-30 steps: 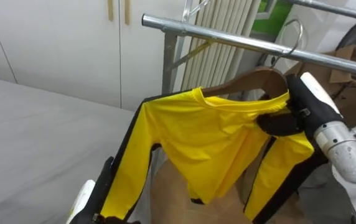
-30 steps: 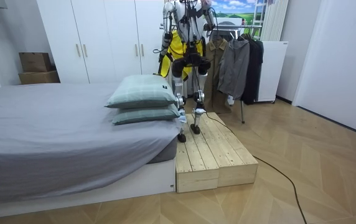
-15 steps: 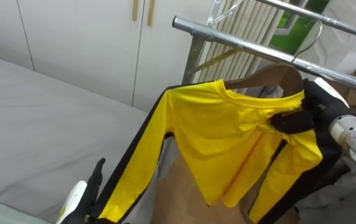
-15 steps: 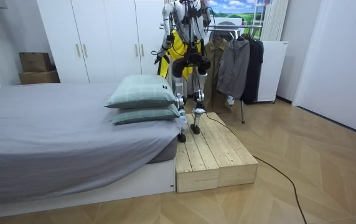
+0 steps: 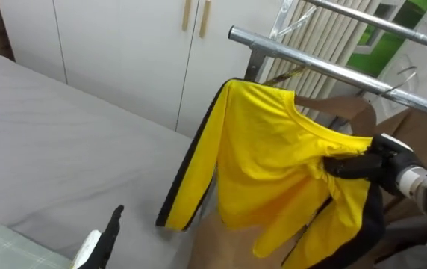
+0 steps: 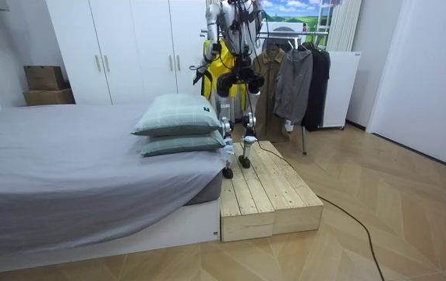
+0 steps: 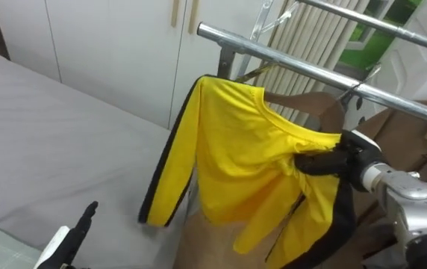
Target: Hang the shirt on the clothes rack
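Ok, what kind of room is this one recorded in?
Most likely a bedroom: a grey bed with stacked pillows, white wardrobes along the wall, and a metal clothes rail with garments hanging on it.

No readable text — none legible.

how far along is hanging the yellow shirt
Done: the yellow shirt sits on its wooden hanger. In hand: the right hand grips the shirt at the shoulder, up by the metal rail. Left: whether the hook is over the rail is unclear; the hand must release. The left hand is low, idle.
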